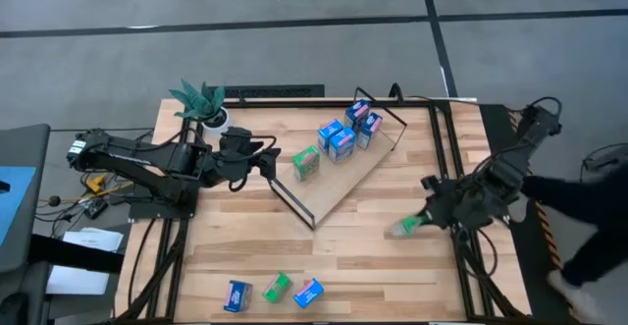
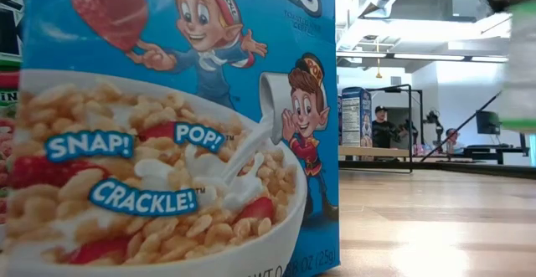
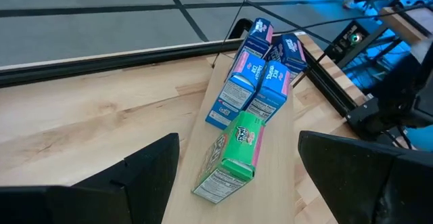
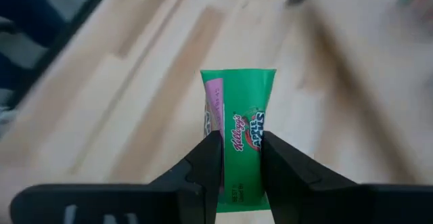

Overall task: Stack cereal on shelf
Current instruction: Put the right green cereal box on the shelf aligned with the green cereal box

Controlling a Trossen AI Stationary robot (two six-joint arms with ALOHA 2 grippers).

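The light-wood shelf (image 1: 339, 192) lies slantwise mid-table. On it stand a green cereal box (image 1: 306, 162) and several blue ones (image 1: 342, 144); my left wrist view shows the same green box (image 3: 233, 155) and blue boxes (image 3: 260, 82). My left gripper (image 1: 270, 161) (image 3: 238, 146) is open just left of the green box, with no touch. My right gripper (image 1: 424, 217) (image 4: 240, 146) is shut on another green box (image 1: 405, 227) over the table's right part. Three more boxes (image 1: 277, 287) lie at the near edge. My right gripper pinches the green box between its two fingers (image 4: 206, 163), on the two opposite long faces at the end nearest the wrist (image 4: 240, 176). The fingers lie along the box, slanting down from the table's right. The rest of the box (image 4: 238, 95) sticks out beyond the fingertips.
A potted plant (image 1: 201, 104) stands at the far left corner. One blue box (image 2: 167, 126) fills the low view's left, right in front of the camera. A person's dark trouser legs show right of the table. Bare wood lies between the shelf and the near boxes.
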